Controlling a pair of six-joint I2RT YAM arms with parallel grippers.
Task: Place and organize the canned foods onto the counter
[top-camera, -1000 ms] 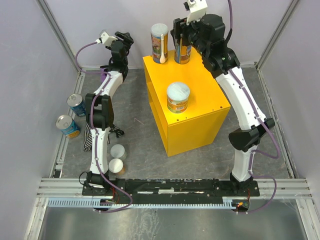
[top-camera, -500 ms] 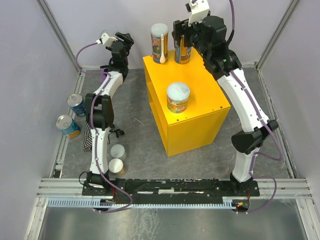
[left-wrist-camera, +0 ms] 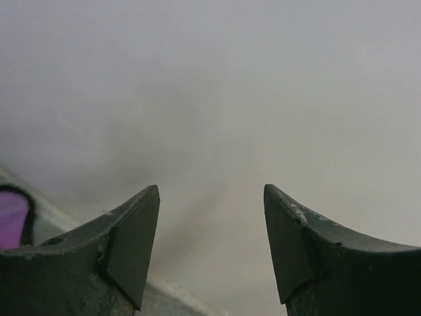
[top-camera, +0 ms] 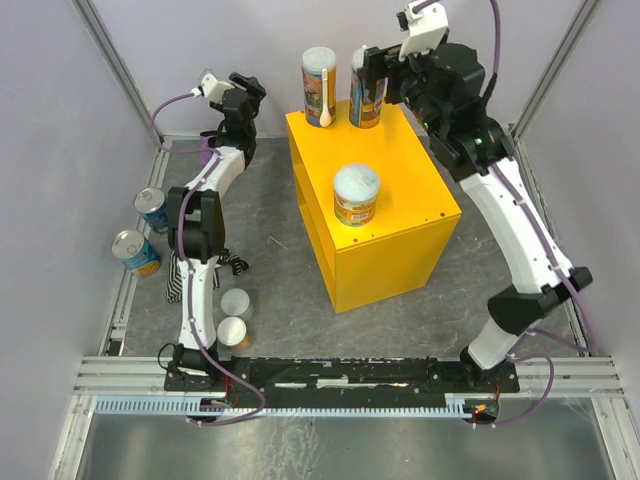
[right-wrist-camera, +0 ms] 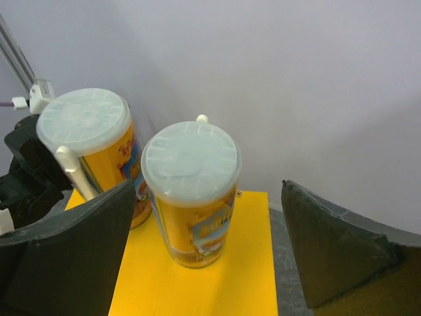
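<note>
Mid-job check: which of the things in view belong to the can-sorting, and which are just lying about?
Job:
- bright yellow box-shaped counter
- two tall colourful tubes, on it
- short orange-labelled tub, on it
- two blue-labelled tins, not yet on it
- two pale-lidded tubs, not yet on it

Lying about:
- striped black-and-white cloth
- purple cloth

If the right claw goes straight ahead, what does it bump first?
Most likely the tall yellow can framed between the right gripper's open fingers, on the counter; its distance is unclear.
</note>
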